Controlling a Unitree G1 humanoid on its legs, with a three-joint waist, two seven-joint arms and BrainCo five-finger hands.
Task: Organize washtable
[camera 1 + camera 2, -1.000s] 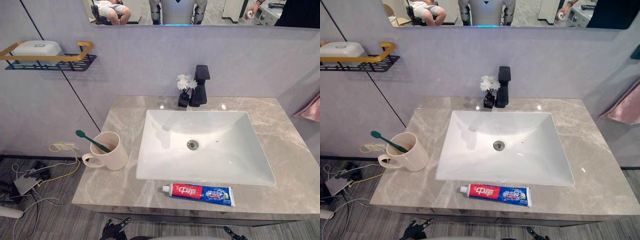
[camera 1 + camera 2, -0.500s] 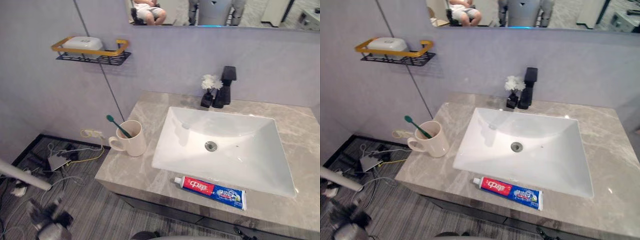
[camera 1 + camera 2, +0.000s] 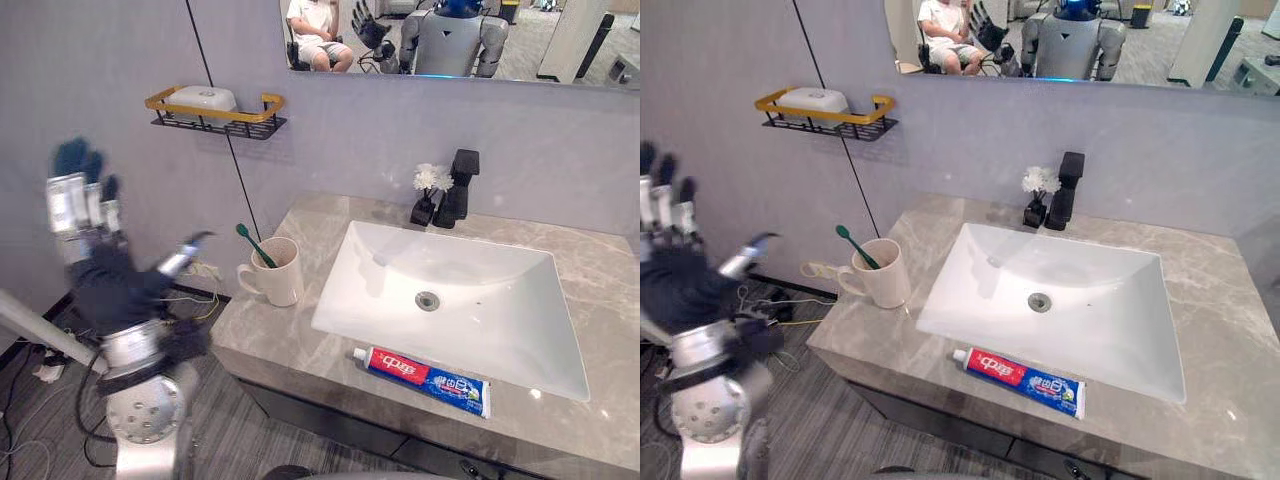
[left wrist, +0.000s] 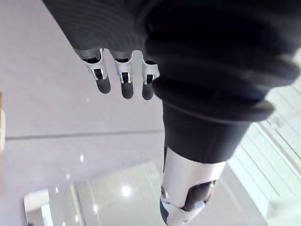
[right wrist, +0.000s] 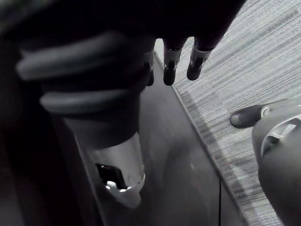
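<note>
Tidying appears unstarted: the red-and-blue toothpaste tube [image 3: 420, 372] lies loose on the grey marble bench [image 3: 268, 335], and the left hand [image 3: 100, 268] and right hand [image 5: 195, 62] are open, empty.

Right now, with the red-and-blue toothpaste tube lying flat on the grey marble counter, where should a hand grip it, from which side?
Grip the red-and-blue toothpaste tube across its middle, from above and from the front of the grey marble counter. It lies flat along that front edge, white cap toward the robot's left, and the white basin sits close behind, likely leaving less finger room.
</note>
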